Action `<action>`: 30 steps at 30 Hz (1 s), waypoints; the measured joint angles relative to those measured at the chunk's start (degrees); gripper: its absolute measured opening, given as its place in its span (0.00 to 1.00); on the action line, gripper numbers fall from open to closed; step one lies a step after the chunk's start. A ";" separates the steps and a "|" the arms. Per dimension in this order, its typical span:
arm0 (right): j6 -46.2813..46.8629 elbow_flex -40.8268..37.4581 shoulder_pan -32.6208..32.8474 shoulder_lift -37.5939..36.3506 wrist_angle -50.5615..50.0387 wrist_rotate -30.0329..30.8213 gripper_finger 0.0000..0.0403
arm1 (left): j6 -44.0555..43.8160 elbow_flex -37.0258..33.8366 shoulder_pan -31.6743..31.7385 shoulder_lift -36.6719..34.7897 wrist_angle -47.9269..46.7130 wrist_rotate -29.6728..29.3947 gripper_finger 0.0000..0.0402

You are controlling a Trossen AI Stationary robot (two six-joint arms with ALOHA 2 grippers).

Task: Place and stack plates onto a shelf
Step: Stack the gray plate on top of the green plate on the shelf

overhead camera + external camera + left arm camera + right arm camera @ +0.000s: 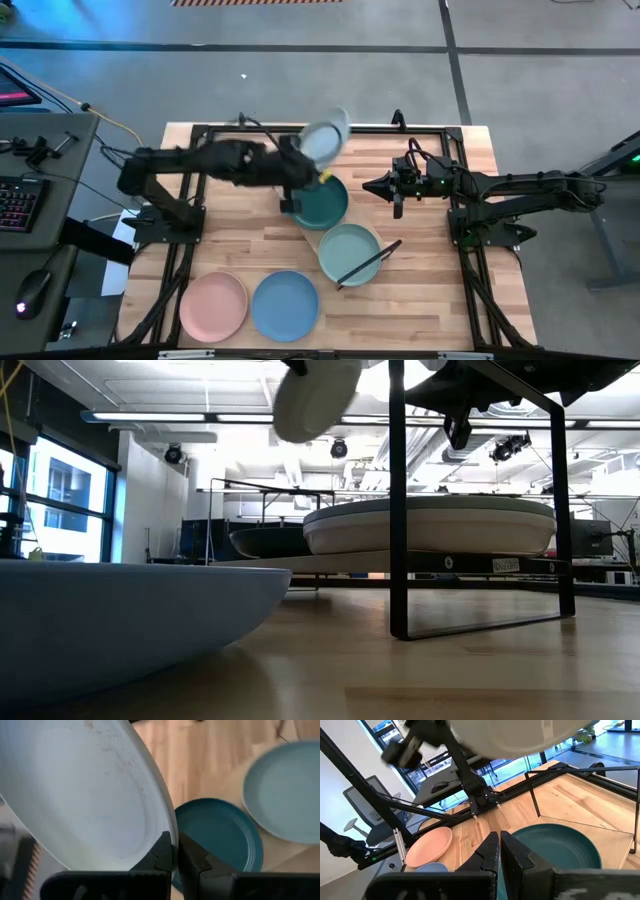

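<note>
My left gripper (306, 162) is shut on a white plate (326, 138) held high over the table's far middle; the plate also shows in the low view (315, 398) and the right wrist view (520, 735). Below it a dark teal plate (322, 201) and a sage green plate (350, 252) rest on the light wood shelf (300, 564), whose dark frame rod (397, 510) stands on the table. A pink plate (213, 305) and a light blue plate (285, 305) lie flat near the front edge. My right gripper (370, 186) is shut and empty, just right of the teal plate. My left gripper pinches the white plate's rim (172, 836) between its two fingers, one finger (162, 855) on the plate's hollow face and the other on its back. The plate is lifted clear, tilted steeply, and stands out beyond the fingers above the teal plate (220, 837).
A dark metal frame (300, 128) runs around the tabletop. A thin dark rod (370, 262) crosses the sage plate's right edge. A keyboard and mouse (30, 290) lie on a desk to the left. Bare wood lies between the shelf and the front plates.
</note>
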 joint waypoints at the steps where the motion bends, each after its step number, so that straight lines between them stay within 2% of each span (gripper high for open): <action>1: 0.00 0.00 0.00 0.00 -0.22 0.00 0.00 | 2.01 0.00 -0.86 1.08 0.54 -0.13 0.00; 5: 0.00 0.00 0.01 0.00 -1.56 0.00 0.00 | 7.37 0.02 -2.87 5.14 0.04 -0.10 0.00; 7: 0.00 0.00 -0.01 0.00 -2.34 0.00 0.00 | 8.12 0.02 -3.35 6.84 -1.89 2.05 0.00; 13: -3.23 0.00 0.01 -2.38 -1.92 1.45 0.00 | 4.73 -2.55 -3.52 9.60 -4.29 8.36 0.00; 19: -4.96 0.00 -0.47 -11.18 -10.97 8.45 0.00 | 4.68 -9.15 -3.50 9.62 -1.87 8.58 0.00; 23: -4.75 0.00 -1.18 -15.57 -15.61 9.36 0.00 | 6.39 -11.81 -3.31 9.51 3.05 8.56 0.00; 30: -4.52 0.00 -1.17 -17.17 -16.63 10.03 0.00 | 5.29 -12.00 -3.15 10.99 1.07 8.75 0.00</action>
